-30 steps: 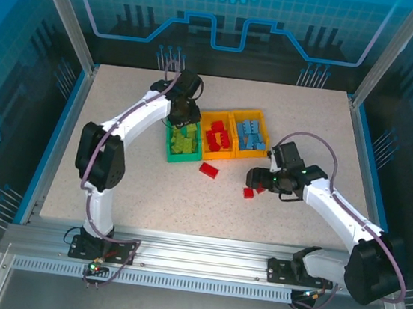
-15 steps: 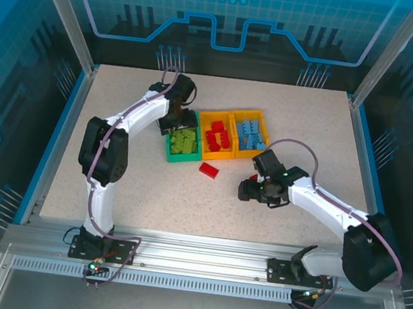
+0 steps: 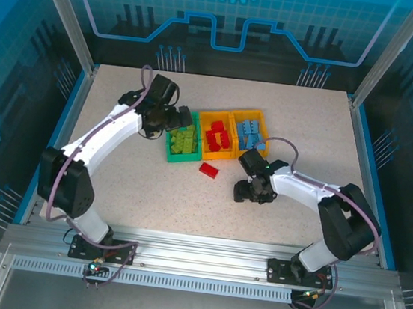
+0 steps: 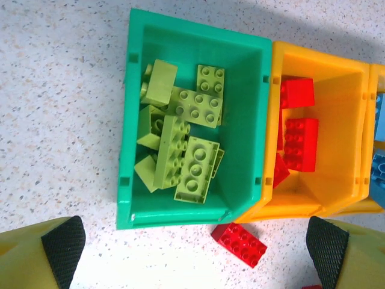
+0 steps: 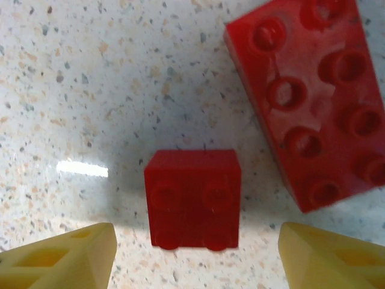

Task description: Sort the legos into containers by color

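My left hand point(image 4: 194, 244) hangs wide open with nothing in it, high over the left side of the green bin point(image 4: 127, 150). My two black pads point(image 4: 60, 247) are well apart at the bottom corners of the wrist view. The lime bricks point(image 4: 183, 144) lie heaped in that bin. Beside it, touching, is the orange bin point(image 4: 337, 96) with red bricks point(image 4: 299, 141) in it. A loose brick point(image 4: 239, 244), red, lies on the table just outside where the two bins meet, between my pads but nearer the right one.

From above, the far bin point(image 3: 259, 117) holds the blue bricks point(image 3: 250, 134), and my right hand point(image 3: 251, 192) is low over the table, near the bins' front.

My right hand is unclenched. A small brick point(image 5: 194, 198), red, sits on the table between my fingers point(image 5: 66, 253), a gap on either side, so neither one touches it. A long brick point(image 5: 307, 102), also red, lies tilted just beyond it to the right, apart from it.
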